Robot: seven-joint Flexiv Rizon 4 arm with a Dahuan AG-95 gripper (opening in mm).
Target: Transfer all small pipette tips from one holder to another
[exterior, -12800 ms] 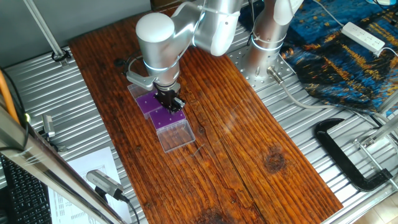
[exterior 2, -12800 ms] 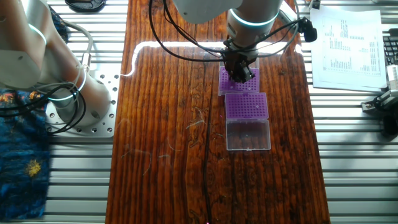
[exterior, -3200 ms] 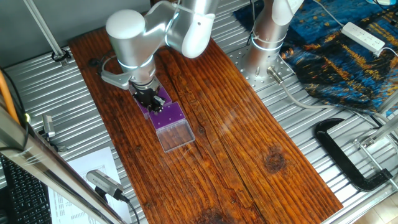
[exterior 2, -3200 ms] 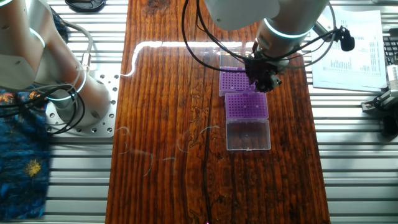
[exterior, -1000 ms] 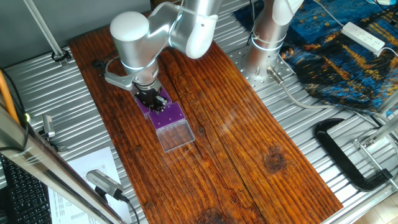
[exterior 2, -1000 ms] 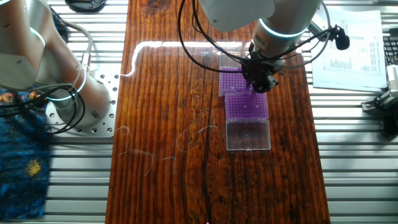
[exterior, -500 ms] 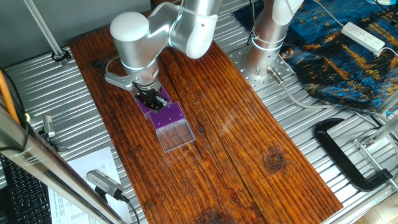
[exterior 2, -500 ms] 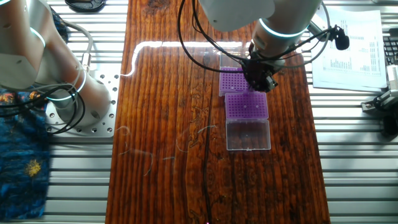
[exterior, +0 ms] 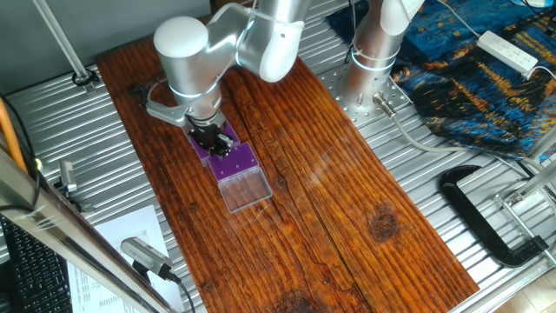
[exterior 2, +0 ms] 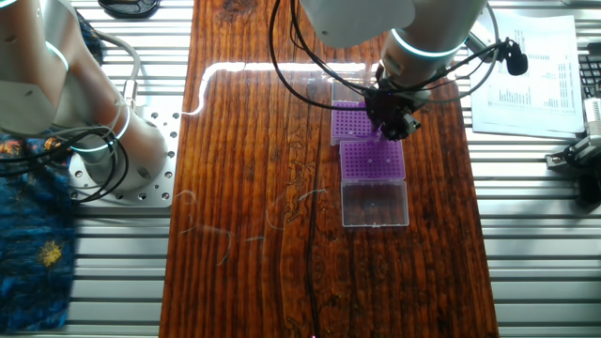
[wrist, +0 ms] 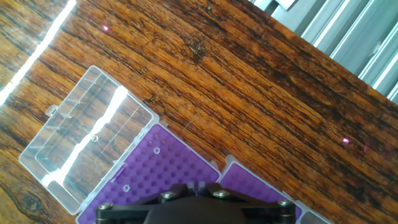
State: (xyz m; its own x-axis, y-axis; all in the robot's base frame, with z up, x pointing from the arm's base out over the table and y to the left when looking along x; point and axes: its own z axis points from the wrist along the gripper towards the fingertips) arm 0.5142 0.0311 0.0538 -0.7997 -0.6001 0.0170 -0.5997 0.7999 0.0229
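Pipette tips, tiny pale rings, are showing in only a few holes of the purple holder whose clear lid is lying open and flat on the wooden table; a second purple holder is sitting just beside it, edge to edge. The gripper is hanging low over the seam between the two racks, its black fingers pointing straight down. I cannot tell whether the fingers are closed on a tip, because the hand camera is cutting them off at its lower edge and the fixed cameras are too far off. Judging by this, the arm is either seating or fetching a tip. Doing it well calls for lining up squarely over one hole, travelling straight down without grazing neighbouring tips, and gripping gently so the cone does not tilt. The silver arm is reaching out from its base, elbow bent, wrist vertical above the racks.
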